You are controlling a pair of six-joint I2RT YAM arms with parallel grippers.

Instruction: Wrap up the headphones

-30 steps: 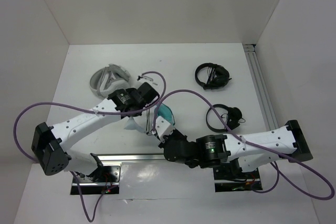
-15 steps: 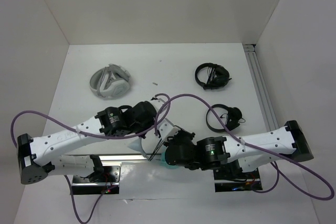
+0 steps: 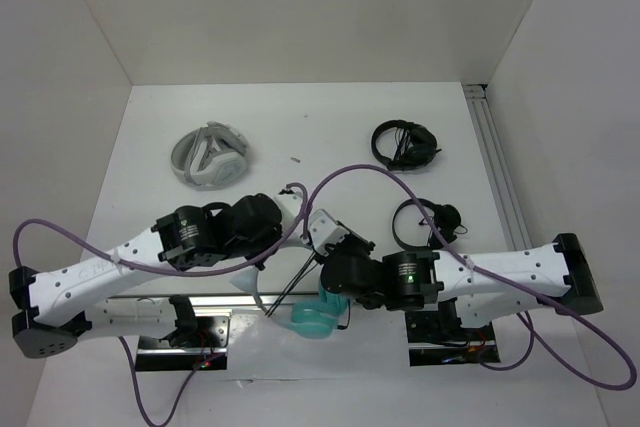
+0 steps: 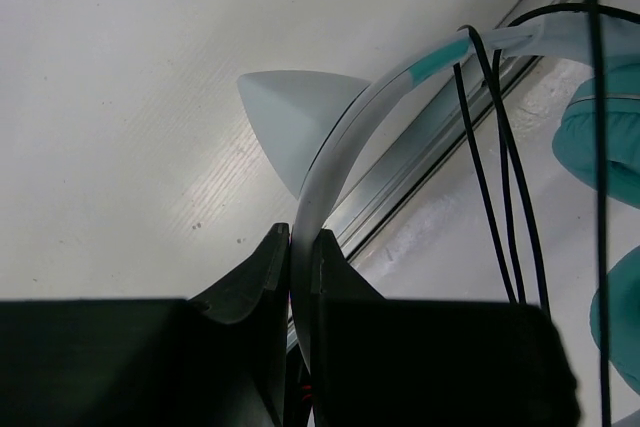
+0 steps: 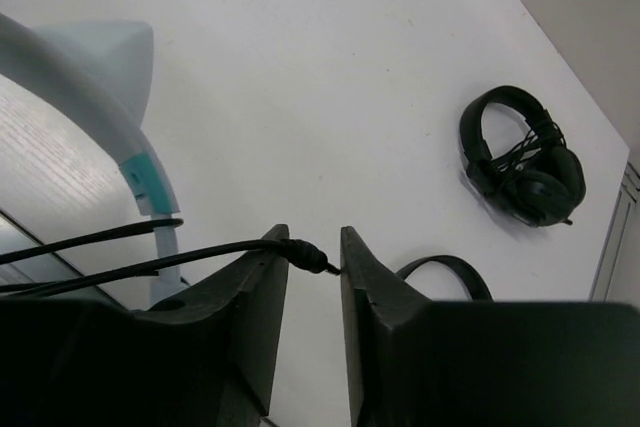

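The headphones (image 3: 308, 320) were found at the near edge of the table (image 3: 330, 117), between the two arm bases, with the teal ear cups (image 4: 603, 142) hanging low over the metal rail (image 4: 425, 192). Their pale headband (image 4: 335, 152) was raised off the surface, and a pale pointed piece (image 4: 285, 117) was seen on its outer side. The band was clamped edge-on between the closed fingers of the left gripper (image 4: 300, 244). The thin black cable (image 4: 478, 172) was strung in several strands across the band near its teal marking.

In the right wrist view the cable's plug (image 5: 308, 255) was laid across the gap at the tips of the right gripper (image 5: 312, 247), whose jaws were parted only narrowly. Whether the plug was pinched there could not be told.

Farther out on the table, a black pair of headphones (image 3: 404, 144) was seen towards the right rear, and a second black pair (image 3: 428, 222) nearer, beside the right arm. A grey-white pair (image 3: 208, 157) was placed at the left rear, well apart from the arms. A small dark speck (image 3: 296, 159) was noted between the rear pairs.
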